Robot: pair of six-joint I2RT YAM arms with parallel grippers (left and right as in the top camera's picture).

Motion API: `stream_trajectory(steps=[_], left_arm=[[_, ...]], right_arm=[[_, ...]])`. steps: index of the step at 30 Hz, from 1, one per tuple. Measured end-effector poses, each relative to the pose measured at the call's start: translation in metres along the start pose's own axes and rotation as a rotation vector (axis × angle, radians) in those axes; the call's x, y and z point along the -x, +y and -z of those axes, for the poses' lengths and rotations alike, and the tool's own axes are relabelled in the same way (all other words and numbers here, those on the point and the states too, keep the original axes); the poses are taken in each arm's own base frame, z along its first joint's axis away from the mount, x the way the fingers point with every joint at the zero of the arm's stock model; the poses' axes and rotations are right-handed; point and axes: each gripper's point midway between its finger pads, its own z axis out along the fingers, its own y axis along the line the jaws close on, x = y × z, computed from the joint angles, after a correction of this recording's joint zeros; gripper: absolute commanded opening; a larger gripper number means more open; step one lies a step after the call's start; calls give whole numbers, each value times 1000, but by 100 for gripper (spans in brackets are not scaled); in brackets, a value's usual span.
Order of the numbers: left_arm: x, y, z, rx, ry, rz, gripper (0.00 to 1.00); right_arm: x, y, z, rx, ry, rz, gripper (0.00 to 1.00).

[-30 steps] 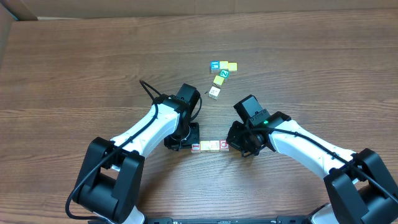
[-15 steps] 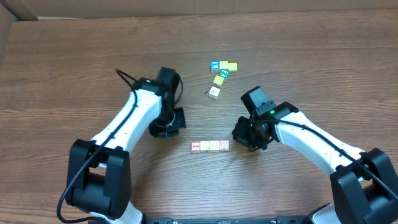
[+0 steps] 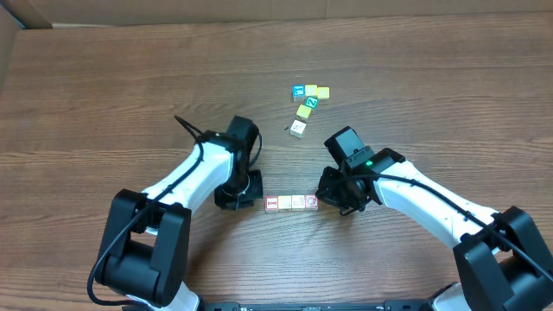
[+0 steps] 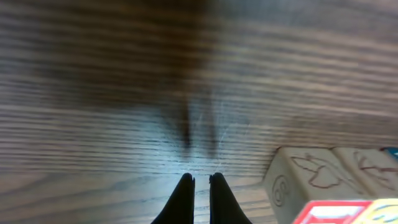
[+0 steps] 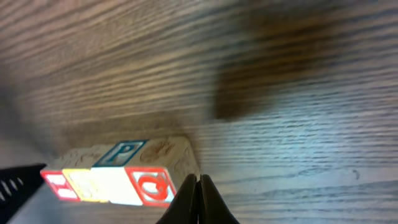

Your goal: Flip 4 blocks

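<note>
Four small wooden blocks [image 3: 291, 202] lie in a tight row on the wooden table. The end ones have red-printed tops [image 3: 271, 204] [image 3: 312, 201], with a yellowish and a cream one between. My left gripper [image 3: 252, 199] sits just left of the row, shut and empty. In the left wrist view its tips [image 4: 201, 178] are nearly together, with the row's end block [image 4: 292, 180] off to the right. My right gripper [image 3: 326, 199] is at the row's right end. It is shut [image 5: 199, 179], tips against the red-printed end block [image 5: 152, 185].
A loose cluster of other cubes lies farther back: a blue-printed one [image 3: 298, 91], yellow ones [image 3: 322, 92], a green-printed one [image 3: 312, 102] and a white one [image 3: 297, 128]. A cardboard wall [image 3: 9, 34] borders the table's far left.
Both arms drew slightly away from the row half a second ago, the left one up and left. Both have come back to the row's ends. The blocks have not moved.
</note>
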Motion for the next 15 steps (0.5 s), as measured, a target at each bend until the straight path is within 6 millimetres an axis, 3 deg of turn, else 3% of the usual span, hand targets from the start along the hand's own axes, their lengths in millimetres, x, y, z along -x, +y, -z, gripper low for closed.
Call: stream_trajectory(steps=[6, 15], left_arm=[[4, -4, -1, -20, -17, 15, 4], [1, -16, -2, -43, -16, -12, 4]], right_arm=[[8, -5, -2, -30, -40, -28, 4], [3, -8, -19, -41, 13, -47, 4]])
